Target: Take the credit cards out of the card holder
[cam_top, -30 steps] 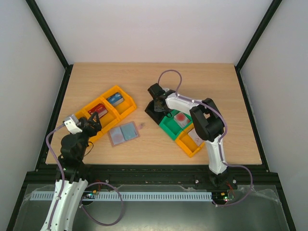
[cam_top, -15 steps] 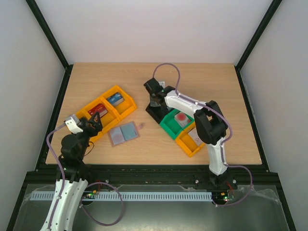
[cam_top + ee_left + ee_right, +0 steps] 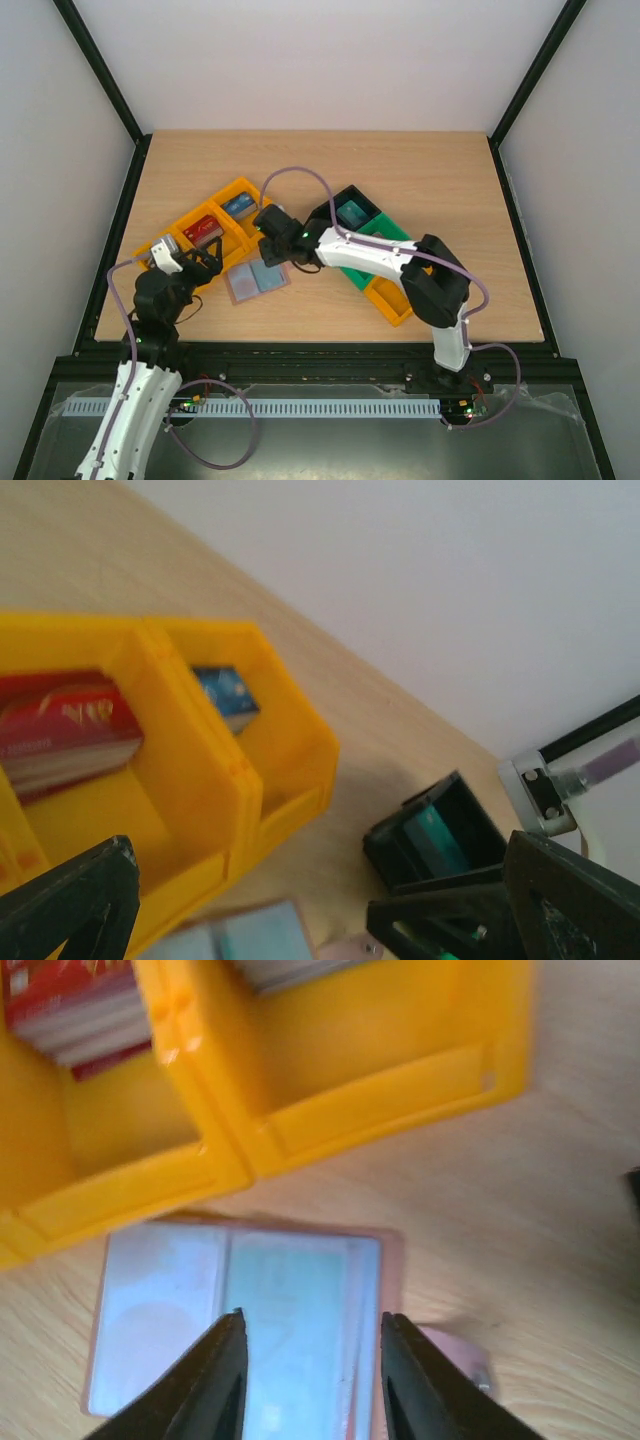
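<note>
Since a second ago the right arm has swung away from the black bin [image 3: 365, 196] and now reaches left across the table [image 3: 450, 170], while the left arm has shifted only slightly. The right gripper [image 3: 272, 240] hangs over the card holder [image 3: 257, 280], which lies opened flat on the wood with its pale blue-grey inside facing up, just beside the near edge of the orange bin row [image 3: 262, 224]. In the right wrist view the two dark fingers [image 3: 222, 1380] stand partly spread above the right-hand half of the holder, with nothing pinched between them. They do not touch its surface. The holder's brownish-pink rim shows around the pockets, and its small closing tab [image 3: 452, 1352] sticks out to the right. Whether a card sits in either pocket cannot be told from these views. The left gripper [image 3: 203, 264] hovers at the near end of the orange bin row, to the left of the holder, its jaws spread wide and empty. In the left wrist view its fingers [image 3: 70, 900] frame the scene from both lower corners. A stack of red cards [image 3: 203, 230] lies in one compartment of the orange bin row and a stack of blue cards [image 3: 238, 205] in the next one farther back. A teal card [image 3: 352, 212] rests inside the black bin, which stands at the far end of a second row with a green bin [image 3: 393, 231] beside it, partly hidden under the right arm.
</note>
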